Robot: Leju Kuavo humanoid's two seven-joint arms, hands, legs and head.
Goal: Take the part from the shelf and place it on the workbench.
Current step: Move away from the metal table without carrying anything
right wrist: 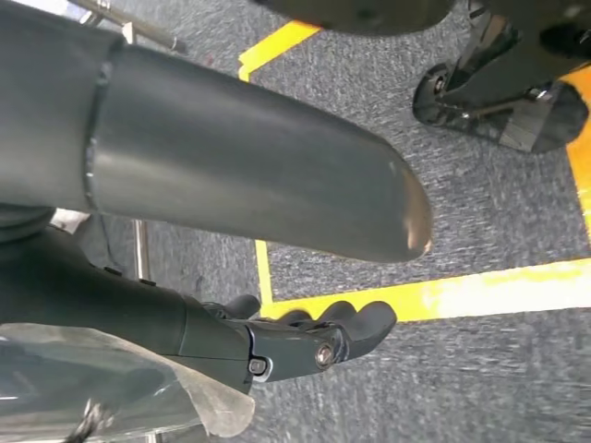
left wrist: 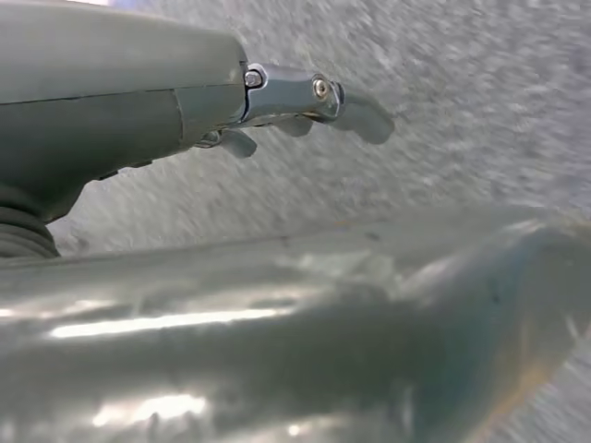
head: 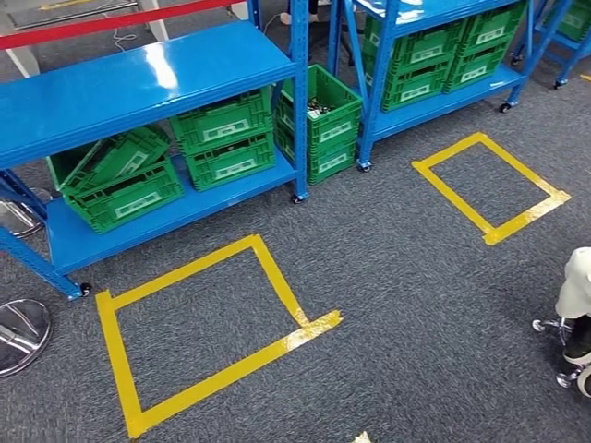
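The left robot hand [left wrist: 293, 106] hangs over blurred grey carpet with its fingers stretched out, slightly apart and grasping nothing. The right robot hand [right wrist: 279, 341] has its dark fingers nearly straight and its thick thumb extended. A crumpled sheet of clear plastic [right wrist: 104, 388] lies beside the back of that hand, clear of the fingers, and I cannot tell what it wraps.

In the head view, a square of yellow tape [head: 118, 341] sits at the lower left on the carpet floor [head: 404, 305], with a chrome disc base [head: 21, 332] at the left edge. A second tape square [head: 446, 180] lies at centre right.

Beyond them, a blue shelf [head: 139, 83] fills the upper left. Its lower deck carries green crates [head: 223, 138], one of them a tilted crate [head: 104, 159]. A second blue shelf [head: 432, 101] at the upper right holds more crates. Between the two, at the top centre, stands an open crate [head: 328, 120] with small dark parts [head: 317, 109] inside. That crate is the one place where parts can be made out.
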